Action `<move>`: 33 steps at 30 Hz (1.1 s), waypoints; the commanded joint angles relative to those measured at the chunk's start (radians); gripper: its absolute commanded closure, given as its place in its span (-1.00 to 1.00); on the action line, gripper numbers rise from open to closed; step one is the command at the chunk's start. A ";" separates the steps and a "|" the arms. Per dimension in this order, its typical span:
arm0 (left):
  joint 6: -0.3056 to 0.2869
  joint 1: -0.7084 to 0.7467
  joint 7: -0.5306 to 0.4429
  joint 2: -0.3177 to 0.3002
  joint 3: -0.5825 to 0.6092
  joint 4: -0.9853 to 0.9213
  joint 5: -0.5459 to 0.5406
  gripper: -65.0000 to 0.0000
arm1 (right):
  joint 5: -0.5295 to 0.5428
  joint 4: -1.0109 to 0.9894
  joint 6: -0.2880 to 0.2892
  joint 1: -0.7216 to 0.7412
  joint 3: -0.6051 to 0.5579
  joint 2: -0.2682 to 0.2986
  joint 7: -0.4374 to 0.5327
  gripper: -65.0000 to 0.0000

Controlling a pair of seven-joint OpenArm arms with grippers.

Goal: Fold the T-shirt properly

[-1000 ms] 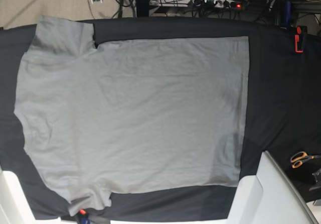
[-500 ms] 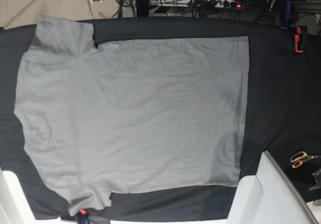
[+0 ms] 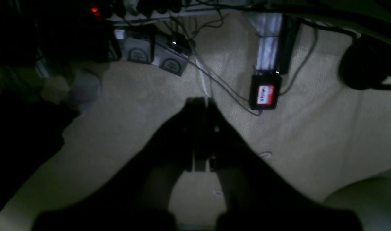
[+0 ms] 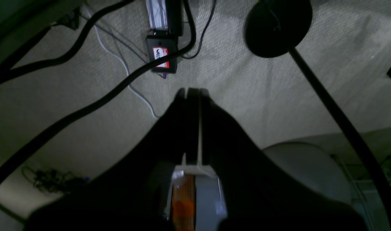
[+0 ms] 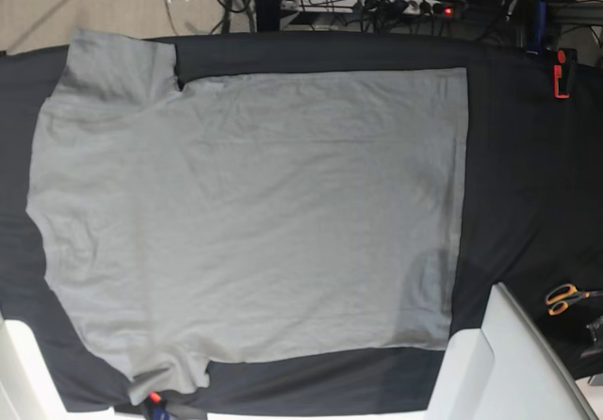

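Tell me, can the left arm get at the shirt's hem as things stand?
Probably yes, though it starts far off. The T-shirt lies flat with nothing on it, its hem toward the base view's right, that arm's side. But the left gripper, shut, hangs over carpet, off the table.

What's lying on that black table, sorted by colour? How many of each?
Grey: 1, the T-shirt
Orange: 1, the scissors
Red: 1, a clamp at the table's far edge
Total: 3
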 commanded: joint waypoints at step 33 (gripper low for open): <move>0.004 0.558 0.106 -0.340 -0.187 1.295 -0.522 1.00 | 0.429 1.576 0.242 -0.529 0.367 0.023 -0.381 0.88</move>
